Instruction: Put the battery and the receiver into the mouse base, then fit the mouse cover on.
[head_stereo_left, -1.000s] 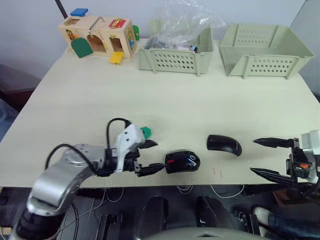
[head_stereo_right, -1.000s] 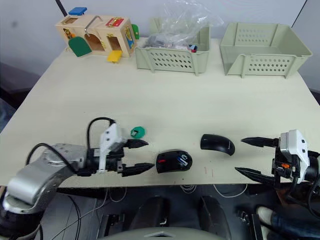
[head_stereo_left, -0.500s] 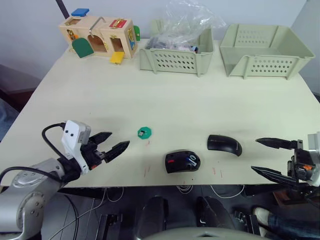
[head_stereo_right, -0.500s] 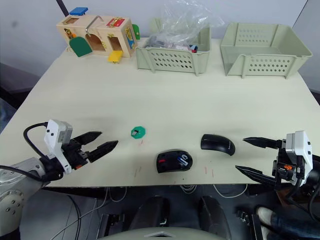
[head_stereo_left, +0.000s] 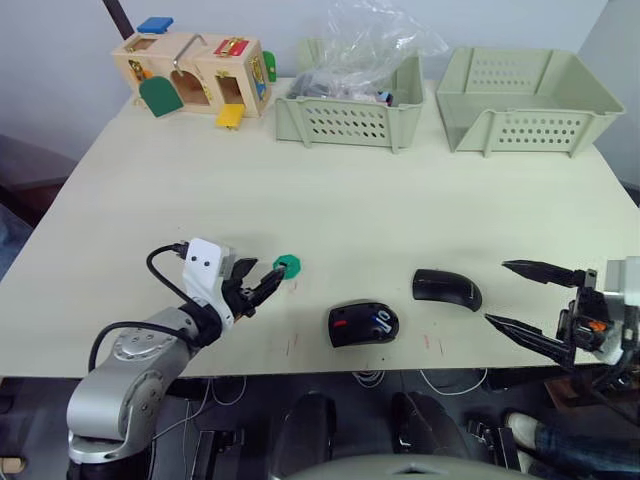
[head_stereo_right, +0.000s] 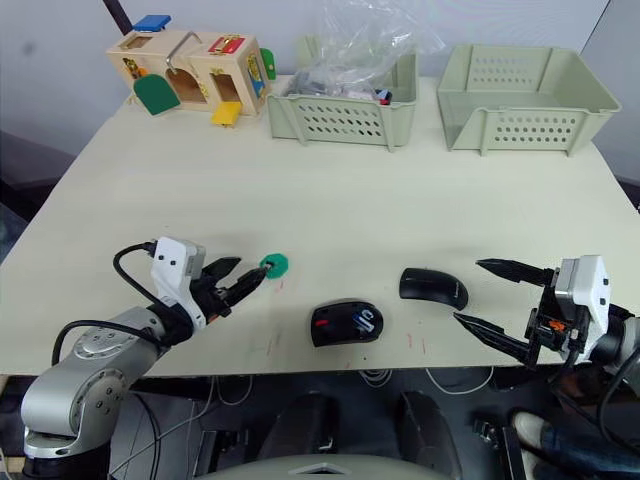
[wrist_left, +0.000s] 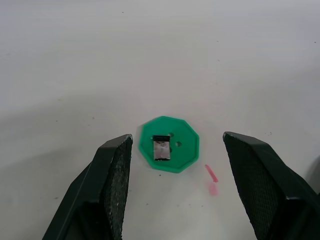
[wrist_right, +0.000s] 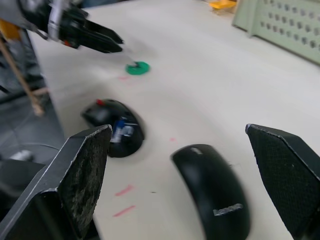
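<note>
The black mouse base (head_stereo_left: 363, 324) lies near the table's front edge, hollow side up, with a red mark. The white and blue battery (head_stereo_left: 383, 320) sits inside it. To its right lies the smooth black mouse cover (head_stereo_left: 447, 289), dome up. A green disc (wrist_left: 169, 144) left of the base carries a small black and silver receiver (wrist_left: 161, 148). My left gripper (head_stereo_left: 260, 283) is open just left of the disc, which lies just ahead of its fingers (wrist_left: 112, 185). My right gripper (head_stereo_left: 495, 292) is open to the right of the cover and apart from it.
A wooden toy box (head_stereo_left: 195, 75) stands at the back left. A green basket holding a plastic bag (head_stereo_left: 352, 100) and an empty green basket (head_stereo_left: 525, 100) line the back edge. The base and cover lie close to the table's front edge.
My left gripper left the mouse base, drew back to the left, then came forward to the green disc. My right gripper edged in toward the mouse cover.
</note>
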